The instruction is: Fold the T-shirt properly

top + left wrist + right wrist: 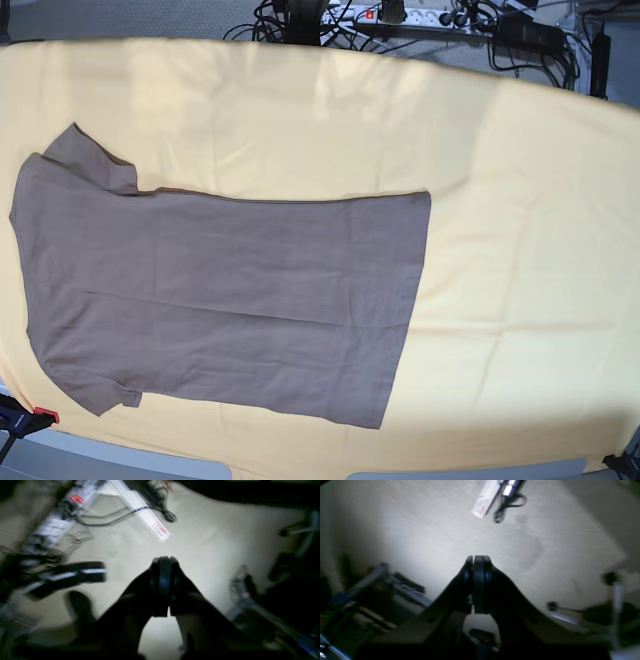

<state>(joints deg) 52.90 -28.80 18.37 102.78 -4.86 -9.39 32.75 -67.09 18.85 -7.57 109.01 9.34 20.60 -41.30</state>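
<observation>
The taupe T-shirt (220,300) lies spread flat on the pale yellow cloth (530,230) in the base view, neck and sleeves at the left, hem at the right. Neither arm shows in the base view. My left gripper (163,580) is shut and empty, seen against a pale carpeted floor in a blurred left wrist view. My right gripper (478,580) is shut and empty, also over the floor. The T-shirt shows in neither wrist view.
A power strip (420,14) and cables (290,20) lie on the floor beyond the table's far edge. Wrist views show a white strip (147,512), a cable (506,505) and dark stands (67,577) on the floor.
</observation>
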